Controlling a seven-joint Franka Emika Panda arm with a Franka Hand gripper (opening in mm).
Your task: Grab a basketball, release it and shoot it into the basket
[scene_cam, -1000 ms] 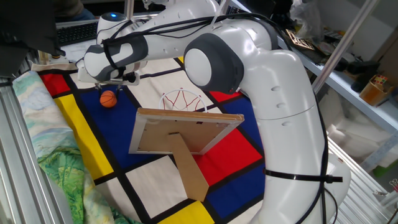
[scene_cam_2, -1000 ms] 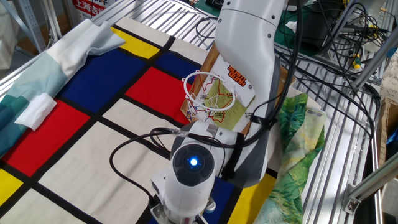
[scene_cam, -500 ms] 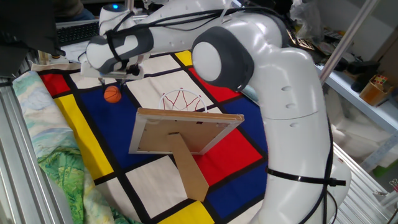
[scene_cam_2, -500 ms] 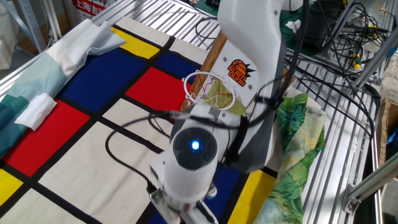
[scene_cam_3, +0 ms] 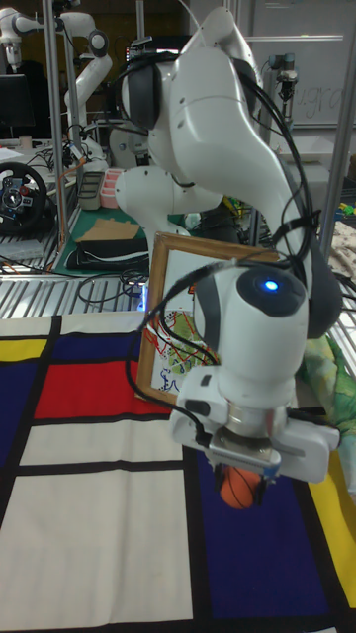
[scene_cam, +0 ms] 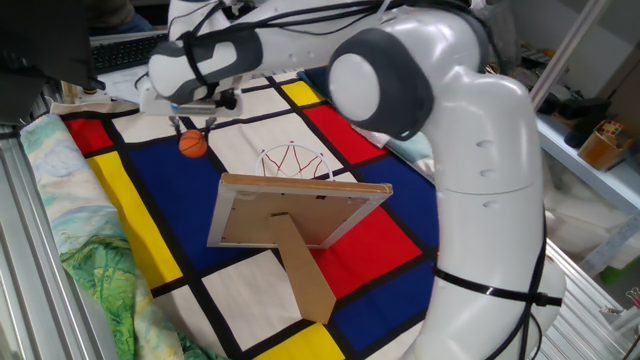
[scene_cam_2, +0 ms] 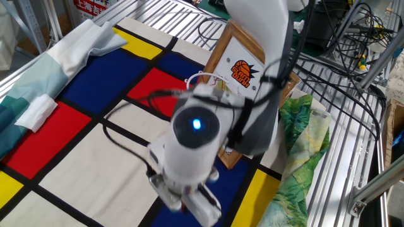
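The gripper point(scene_cam: 191, 127) is clamped on the basketball point(scene_cam: 193, 144), which hangs between the fingertips clear of the cloth; the tall fixed view shows the same ball point(scene_cam_3: 241, 489) under the wrist, above a blue panel. The checked tablecloth point(scene_cam: 371, 235) of red, blue, yellow and white panels with black lines covers the table. The basket point(scene_cam: 293, 161) stands near the ball, its white hoop and red net projecting from a wood-framed backboard point(scene_cam: 297, 212) that is propped tilted on a cardboard strut point(scene_cam: 303, 270). In one fixed view the board's plain back faces the camera and the hoop shows just beyond its top edge, between board and ball. From the other fixed view the arm's wrist housing point(scene_cam_2: 192, 139), with a lit blue lamp, blocks most of the hoop and the fingers, which are blurred there. A green patterned cloth point(scene_cam: 96, 280) lies bunched along the table edge beside the board. A white folded cloth point(scene_cam_2: 38, 111) rests on a red panel, well apart from the basket.
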